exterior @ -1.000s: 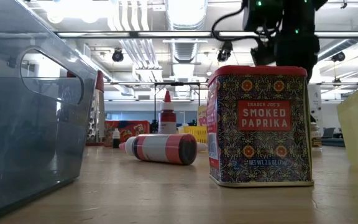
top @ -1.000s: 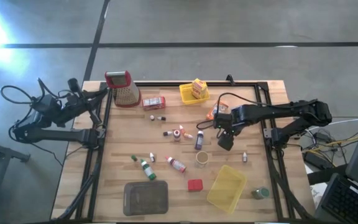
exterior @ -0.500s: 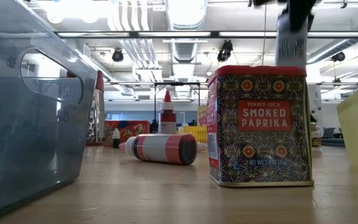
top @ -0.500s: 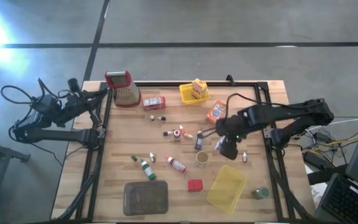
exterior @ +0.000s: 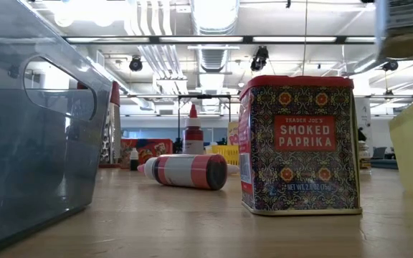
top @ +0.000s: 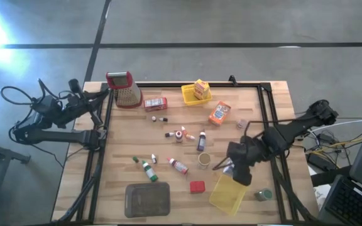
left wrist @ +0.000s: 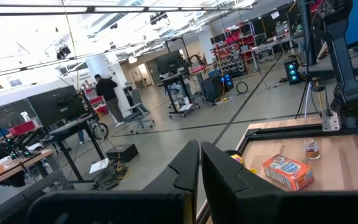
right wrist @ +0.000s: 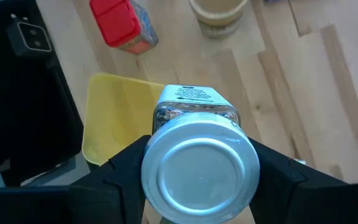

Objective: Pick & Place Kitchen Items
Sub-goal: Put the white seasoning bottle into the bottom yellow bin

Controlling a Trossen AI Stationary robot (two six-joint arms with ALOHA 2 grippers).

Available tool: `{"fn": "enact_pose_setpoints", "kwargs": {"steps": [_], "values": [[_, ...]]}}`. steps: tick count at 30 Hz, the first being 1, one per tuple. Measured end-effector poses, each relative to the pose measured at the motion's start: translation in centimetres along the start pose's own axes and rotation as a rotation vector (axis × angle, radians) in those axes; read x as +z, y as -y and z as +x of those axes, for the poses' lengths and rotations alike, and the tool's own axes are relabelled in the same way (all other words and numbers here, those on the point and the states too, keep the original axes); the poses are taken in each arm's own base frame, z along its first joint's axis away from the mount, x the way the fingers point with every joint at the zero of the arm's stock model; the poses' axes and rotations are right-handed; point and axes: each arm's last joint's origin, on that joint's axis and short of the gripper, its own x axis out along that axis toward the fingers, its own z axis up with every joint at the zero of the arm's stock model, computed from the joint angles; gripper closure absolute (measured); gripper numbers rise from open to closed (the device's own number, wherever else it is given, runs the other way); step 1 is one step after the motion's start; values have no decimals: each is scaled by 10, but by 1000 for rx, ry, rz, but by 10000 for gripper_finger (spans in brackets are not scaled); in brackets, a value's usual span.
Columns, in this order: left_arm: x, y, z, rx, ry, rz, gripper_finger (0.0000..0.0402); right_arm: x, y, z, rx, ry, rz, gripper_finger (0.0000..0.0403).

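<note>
Floor (top: 231,25): smooth grey concrete crossed by dark seam lines, with a bright glare patch at one corner in the high view.
Ceiling (exterior: 214,29): open industrial ceiling hung with pipes, ducts and long strip lights.
Hall (left wrist: 185,93): a broad workshop floor with rolling desks (left wrist: 67,130), an office chair (left wrist: 135,115), monitors and red storage racks (left wrist: 235,50).
Person (left wrist: 109,93): one figure in dark clothes stands far off among the desks.
Counter (top: 118,157): pale wood planks, framed by black rails.
</note>
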Motion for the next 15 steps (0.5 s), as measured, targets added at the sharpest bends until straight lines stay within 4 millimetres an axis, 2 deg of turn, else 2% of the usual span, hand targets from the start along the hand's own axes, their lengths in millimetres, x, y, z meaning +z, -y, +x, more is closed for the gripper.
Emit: {"fn": "enact_pose_setpoints", "kwargs": {"steps": [6,15], "values": [[0,0,0,-1,0,0,378,-10,-5,10,-29,21,28,189],[0,0,0,-1,0,0,378,-15,-1,35,-34,16,64,200]]}}
